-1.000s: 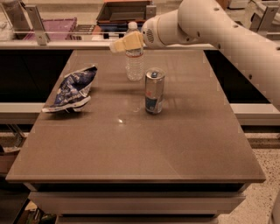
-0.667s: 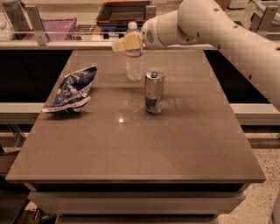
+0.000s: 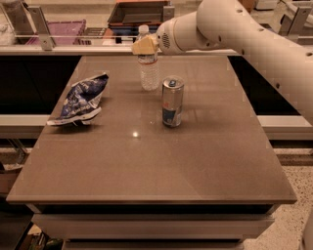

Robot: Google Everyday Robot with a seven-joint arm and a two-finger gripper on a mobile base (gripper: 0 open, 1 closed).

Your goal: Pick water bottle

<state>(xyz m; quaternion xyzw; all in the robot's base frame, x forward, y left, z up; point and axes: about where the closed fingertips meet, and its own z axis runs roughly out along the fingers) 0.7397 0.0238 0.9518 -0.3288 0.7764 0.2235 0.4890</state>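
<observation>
Camera view: the water bottle (image 3: 149, 73) stands upright on the table (image 3: 195, 161), toward the far edge and a little left of centre. It is clear ribbed plastic with a white cap and a pale label band around the upper body. Its fill level cannot be read.

The hand (image 3: 145, 47), tan in colour, sits at the bottle's upper part, just below the cap, and overlaps the label band. Whether it is clamped on the bottle or merely against it cannot be told. The white arm (image 3: 234, 29) reaches it from the right side of the view.

A silver-blue drink can (image 3: 172, 101) stands upright just beside the bottle, nearer the camera and slightly right, apart from it. A crumpled blue-and-white snack bag (image 3: 80, 99) lies near the left edge, well apart from both.

Behind the table, a purple bin (image 3: 68, 30) and a dark tray (image 3: 139, 12) are visible; their contents cannot be made out.

Count: one bottle, one can, one bag, one hand.
</observation>
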